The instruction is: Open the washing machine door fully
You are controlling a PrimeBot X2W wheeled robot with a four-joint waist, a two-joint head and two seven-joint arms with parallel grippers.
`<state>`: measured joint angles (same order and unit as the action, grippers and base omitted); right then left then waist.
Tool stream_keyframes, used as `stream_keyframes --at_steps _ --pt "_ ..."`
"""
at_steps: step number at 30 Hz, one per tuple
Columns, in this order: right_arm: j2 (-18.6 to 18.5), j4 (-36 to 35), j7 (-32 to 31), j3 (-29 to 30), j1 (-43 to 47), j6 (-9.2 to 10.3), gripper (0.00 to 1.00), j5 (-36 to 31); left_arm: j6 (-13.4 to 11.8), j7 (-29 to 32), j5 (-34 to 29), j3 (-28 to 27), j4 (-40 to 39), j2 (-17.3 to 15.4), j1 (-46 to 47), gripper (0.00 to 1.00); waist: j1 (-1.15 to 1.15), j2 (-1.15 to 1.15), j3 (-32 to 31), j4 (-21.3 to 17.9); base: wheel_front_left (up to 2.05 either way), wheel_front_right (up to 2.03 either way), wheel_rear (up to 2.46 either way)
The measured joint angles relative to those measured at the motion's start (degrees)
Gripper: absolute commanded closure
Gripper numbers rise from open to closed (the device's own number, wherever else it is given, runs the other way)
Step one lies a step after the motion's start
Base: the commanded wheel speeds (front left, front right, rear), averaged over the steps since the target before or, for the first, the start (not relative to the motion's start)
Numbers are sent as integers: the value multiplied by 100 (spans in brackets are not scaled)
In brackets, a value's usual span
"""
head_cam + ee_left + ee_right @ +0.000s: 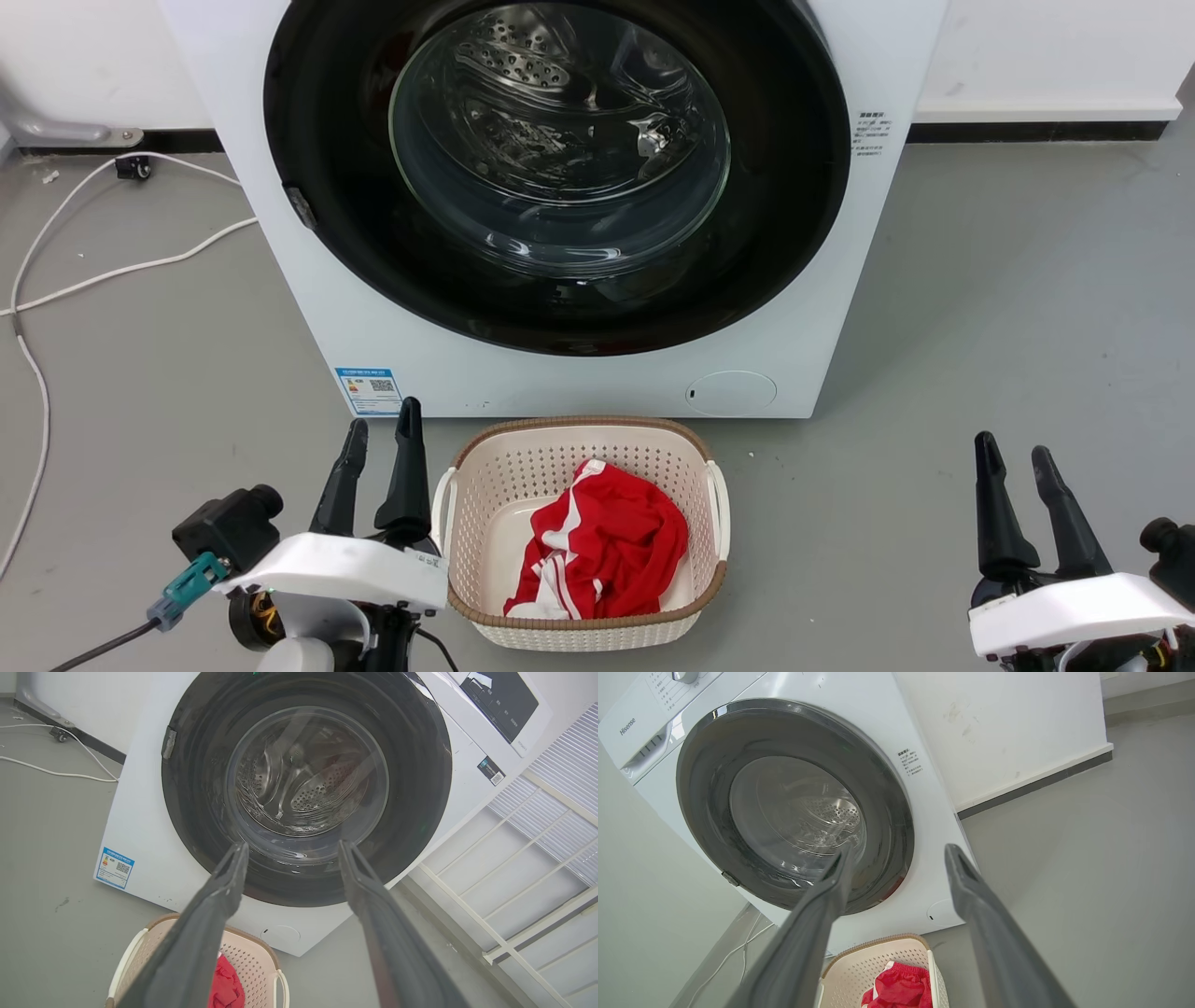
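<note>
The white washing machine (pixel 280 224) stands ahead of me, its round black-rimmed washing machine door (pixel 556 168) lying flat against the front with the clear glass bowl showing the steel drum behind. The washing machine door (pixel 306 784) also fills the left wrist view, and the washing machine door (pixel 794 812) appears tilted in the right wrist view. My left gripper (pixel 381 439) is open at the lower left, short of the machine. Low at the right, well clear of the machine, my right gripper (pixel 1016 455) is open too. Neither touches the door.
A beige laundry basket (pixel 485 448) holding a red and white garment (pixel 602 551) sits on the grey floor right before the machine, between my arms. White cables (pixel 112 271) trail over the floor at the left. A white louvred frame (pixel 537 858) leans right of the machine.
</note>
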<state>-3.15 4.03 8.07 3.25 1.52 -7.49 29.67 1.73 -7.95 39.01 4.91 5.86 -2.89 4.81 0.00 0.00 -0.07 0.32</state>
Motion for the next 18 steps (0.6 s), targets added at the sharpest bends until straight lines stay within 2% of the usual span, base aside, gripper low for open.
stream_keyframes --at_steps 18 --pt "8 -83 230 -15 121 -1 0 -1079 -131 -248 -1083 74 -34 0 -1 0 0 0 -25 19 0 0 0"
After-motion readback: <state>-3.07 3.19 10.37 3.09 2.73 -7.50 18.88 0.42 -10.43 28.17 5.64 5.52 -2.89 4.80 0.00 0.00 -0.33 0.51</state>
